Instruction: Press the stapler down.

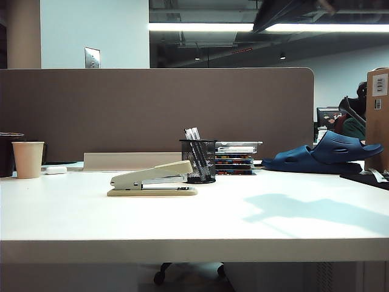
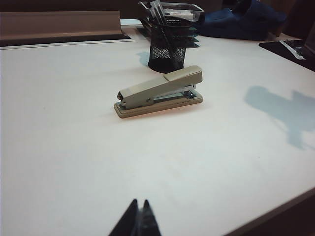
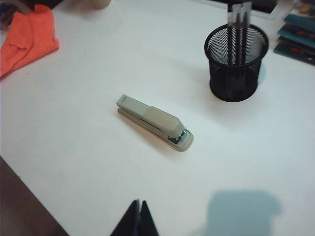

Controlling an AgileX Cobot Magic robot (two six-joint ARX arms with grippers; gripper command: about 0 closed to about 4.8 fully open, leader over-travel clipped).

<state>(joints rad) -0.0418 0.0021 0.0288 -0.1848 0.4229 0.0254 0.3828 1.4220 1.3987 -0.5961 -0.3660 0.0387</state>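
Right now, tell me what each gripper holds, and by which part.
Nothing. The left gripper and right gripper are both shut on air, above the table, short of the stapler, which lies untouched.

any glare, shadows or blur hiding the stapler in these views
Exterior view: stapler sharp, a soft shadow on the table to its right. Left wrist view: sharp, left gripper a dark closed silhouette. Right wrist view: slightly soft, right gripper likewise dark and closed.
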